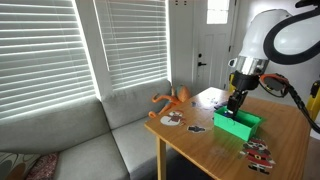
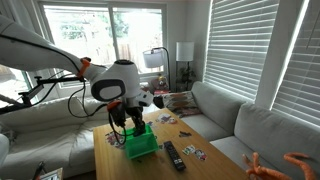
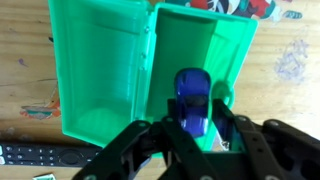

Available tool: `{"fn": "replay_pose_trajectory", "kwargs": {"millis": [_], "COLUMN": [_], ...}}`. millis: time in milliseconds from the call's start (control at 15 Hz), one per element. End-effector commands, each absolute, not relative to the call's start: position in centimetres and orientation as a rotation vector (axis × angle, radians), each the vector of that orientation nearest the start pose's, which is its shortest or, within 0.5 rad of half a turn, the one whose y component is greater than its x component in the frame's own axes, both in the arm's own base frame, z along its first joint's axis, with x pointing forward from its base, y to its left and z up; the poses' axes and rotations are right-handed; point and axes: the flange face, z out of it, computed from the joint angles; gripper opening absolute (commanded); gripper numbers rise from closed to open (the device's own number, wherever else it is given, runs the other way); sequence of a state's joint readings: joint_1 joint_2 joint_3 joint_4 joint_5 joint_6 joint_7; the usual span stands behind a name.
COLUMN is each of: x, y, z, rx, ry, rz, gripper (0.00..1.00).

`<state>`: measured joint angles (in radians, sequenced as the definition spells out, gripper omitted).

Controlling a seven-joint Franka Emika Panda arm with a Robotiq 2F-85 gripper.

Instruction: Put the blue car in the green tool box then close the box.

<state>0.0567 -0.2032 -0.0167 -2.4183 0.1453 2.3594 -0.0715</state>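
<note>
In an exterior view, the gripper [image 1: 237, 102] hangs from the white arm [image 1: 268, 40] straight over the green box [image 1: 238, 124], which sits on the wooden table [image 1: 215, 150] with its lid open. At about 9 o'clock from the box lies an orange toy [image 1: 172, 100]. At 5 o'clock, near the table edge, lies a flat red and white sticker [image 1: 259, 152]. The jaws are too small here to tell how they stand.

In an exterior view from the opposite side, the gripper [image 2: 133, 120] is just above the green box [image 2: 141, 142]. A black remote [image 2: 174, 155] lies on the table [image 2: 110, 165] at 4 o'clock from the box, apart from it. The car cannot be made out.

In the wrist view, the box [image 3: 195, 45] stands open, its lid [image 3: 100, 70] laid flat at 9 o'clock from the body. The blue car [image 3: 192, 98] is over the body's compartment, near its 6 o'clock wall. The gripper [image 3: 197, 118] has its black fingers [image 3: 165, 135] at the car's two sides, opening to let it go. The end of the remote [image 3: 35, 155] shows at 8 o'clock.
</note>
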Motion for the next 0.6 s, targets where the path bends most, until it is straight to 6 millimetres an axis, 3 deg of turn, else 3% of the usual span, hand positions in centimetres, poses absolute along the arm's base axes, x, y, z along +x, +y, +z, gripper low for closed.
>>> {"fn": "replay_pose_trajectory", "kwargs": {"millis": [0, 200, 533], "x": [47.7, 47.4, 46.4], "y": [1.3, 0.9, 0.1], "z": [39.8, 40.4, 44.3], "rx": [-3.013, -3.002, -2.92], "ry": [0.011, 0.025, 0.063], "rz": [-0.205, -0.211, -0.278], "gripper": [0.75, 0.95, 1.0]}}
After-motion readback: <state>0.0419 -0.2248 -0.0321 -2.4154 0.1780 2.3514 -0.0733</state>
